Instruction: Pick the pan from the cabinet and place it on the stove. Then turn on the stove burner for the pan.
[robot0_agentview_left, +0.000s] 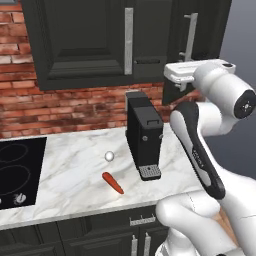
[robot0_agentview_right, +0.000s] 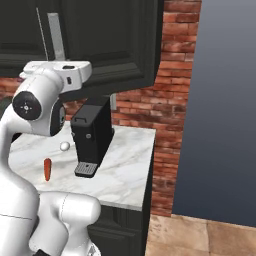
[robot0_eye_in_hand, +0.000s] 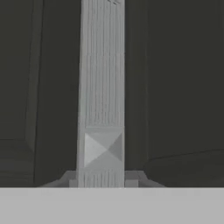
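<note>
Tool (robot0_eye_in_hand: 101, 180) clamped on cabinet (robot0_agentview_left: 80, 45) bar handle (robot0_eye_in_hand: 101, 87); no legible writing.

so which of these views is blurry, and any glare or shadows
Hand view: soft and blurry close-up of the silver handle on the cabinet. Left base view: sharp, flat light, faint shadow beside the coffee machine. Right base view: sharp, no glare on the counter.

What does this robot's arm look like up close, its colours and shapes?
The arm is made of rounded, glossy white segments joined at thin seams. One forearm section carries a long black strip, and round dark grey caps cover the joints. The white hand is boxy, ending in the gripper with small grey fingertips. No loose cables show.
</note>
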